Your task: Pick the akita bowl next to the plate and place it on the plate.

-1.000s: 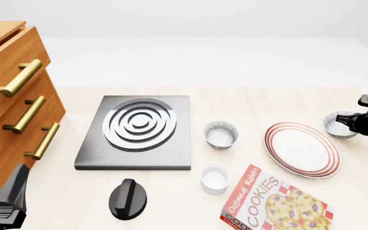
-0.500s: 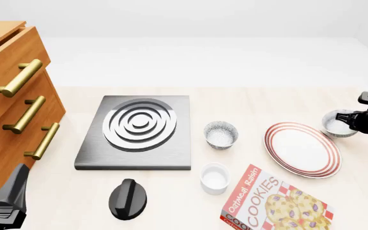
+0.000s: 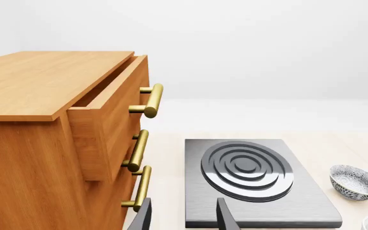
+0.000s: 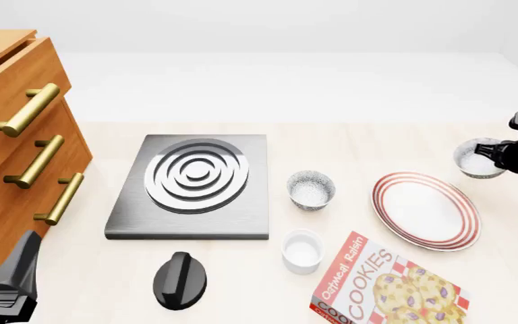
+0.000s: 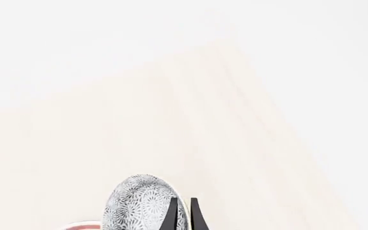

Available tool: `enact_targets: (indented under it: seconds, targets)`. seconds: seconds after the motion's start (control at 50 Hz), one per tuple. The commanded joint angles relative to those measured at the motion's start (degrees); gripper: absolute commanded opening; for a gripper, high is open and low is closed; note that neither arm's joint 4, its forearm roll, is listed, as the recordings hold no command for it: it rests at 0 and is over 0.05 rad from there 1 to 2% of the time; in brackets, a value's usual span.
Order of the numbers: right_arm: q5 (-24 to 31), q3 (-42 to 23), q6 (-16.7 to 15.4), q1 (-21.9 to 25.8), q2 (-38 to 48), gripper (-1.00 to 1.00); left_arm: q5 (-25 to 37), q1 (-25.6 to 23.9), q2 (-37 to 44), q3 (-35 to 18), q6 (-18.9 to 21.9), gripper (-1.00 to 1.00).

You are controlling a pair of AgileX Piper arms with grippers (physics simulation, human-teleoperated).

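Right gripper (image 5: 182,214) pinches our bowl's (image 4: 475,160) rim (fingers nearly together), bowl raised; plate (image 4: 425,210) below-left of it, second bowl (image 4: 311,188) farther left.

The front view looks down and forward from above the near edge of the table (image 4: 349,142), taking in the stove (image 4: 191,185) at centre, the drawers (image 4: 16,155) to its left, and the plate (image 4: 425,210) to its right. The left wrist view sits higher than the drawers (image 3: 63,139), looking down onto the stove (image 3: 254,179); both views share those two and the bowl (image 3: 354,182) right of the stove (image 4: 311,189). The right wrist view looks steeply down from close above bare table (image 5: 190,120) beyond the plate.
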Motion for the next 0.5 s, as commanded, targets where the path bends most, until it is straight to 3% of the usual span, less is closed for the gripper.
enact_targets:
  seconds: [0.02,0.5]
  targets:
    - [0.73,0.94,1.74,2.11,-4.02,-1.00,0.00,0.00,0.00,0.00,0.00,1.00]
    - [0.98,5.16,3.20,7.01,-11.61,-1.00,0.00,0.00,0.00,0.00,0.00,1.00]
